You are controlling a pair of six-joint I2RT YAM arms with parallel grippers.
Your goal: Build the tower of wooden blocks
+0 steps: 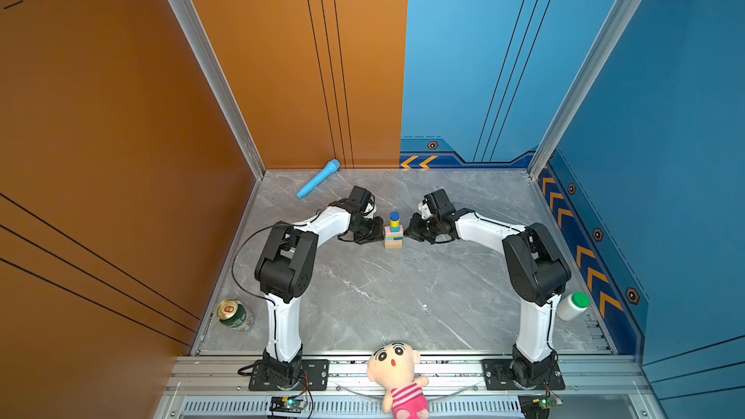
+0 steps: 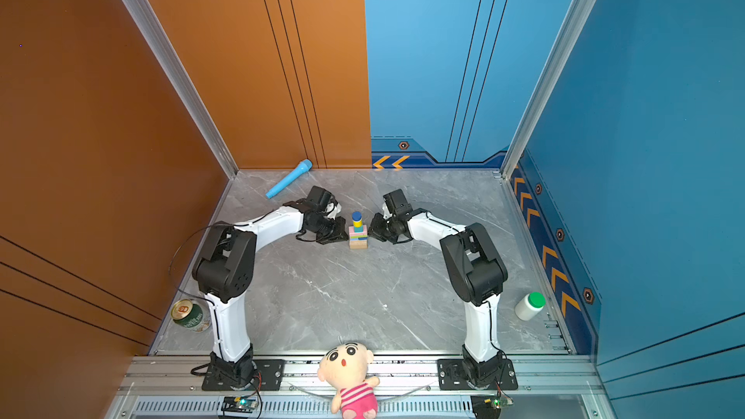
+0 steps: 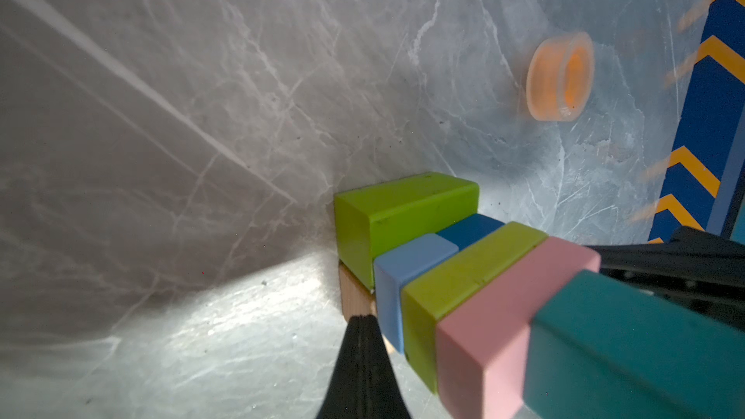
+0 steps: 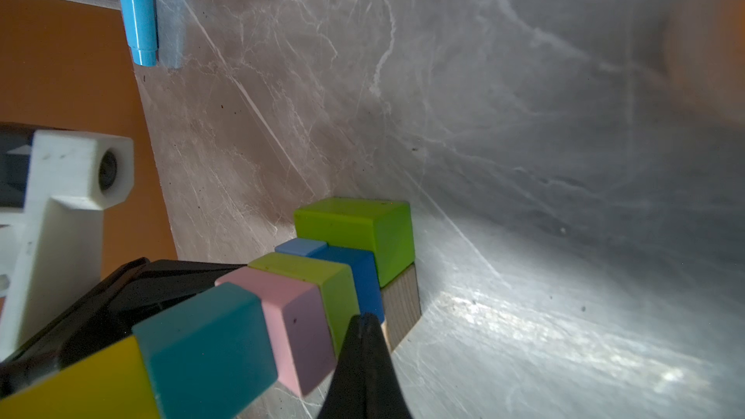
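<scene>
Fingers of the left gripper point(image 1: 381, 234) sit clenched and empty left of frame centre, just beside the light, stiff, topple-prone painted wood block tower point(image 1: 394, 231), best steadied low at its tan base, with the right gripper point(image 1: 406, 232) clenched empty opposite.

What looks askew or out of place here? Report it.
The wood block tower stands straight. Off to the sides, a green can and a white bottle stand upright, and a plush doll slumps over the front rail.
</scene>
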